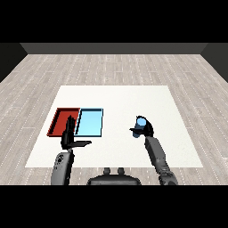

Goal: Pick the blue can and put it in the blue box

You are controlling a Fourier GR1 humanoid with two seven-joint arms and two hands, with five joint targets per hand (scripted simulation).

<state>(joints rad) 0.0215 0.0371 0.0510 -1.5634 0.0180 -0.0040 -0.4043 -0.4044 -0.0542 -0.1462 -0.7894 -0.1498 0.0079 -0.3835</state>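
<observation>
Blue can (141, 121): upright, right of centre on the white worktop (116, 98), enclosed by the right robot hand (146, 129), whose fingers and thumb curl round its sides; the can's light blue top and upper wall show above the black fingers, and a bit of its lower part below them. Whether its base touches the worktop cannot be told.

Right robot hand: on a grey forearm (156, 153) rising from the lower right corner, wrapped about the can.

Light blue tray (90, 122): flat on the worktop, well to the left of the can, nothing inside it.

Red tray (60, 119): side by side with the light blue tray, on its left, long edges touching.

Left robot hand (70, 138): at the near edge of the two trays, fingers straight and pointing away over the red tray's near right corner, thumb spread out to the right, holding nothing.

Floor (116, 67): pale grey planks around the worktop.
</observation>
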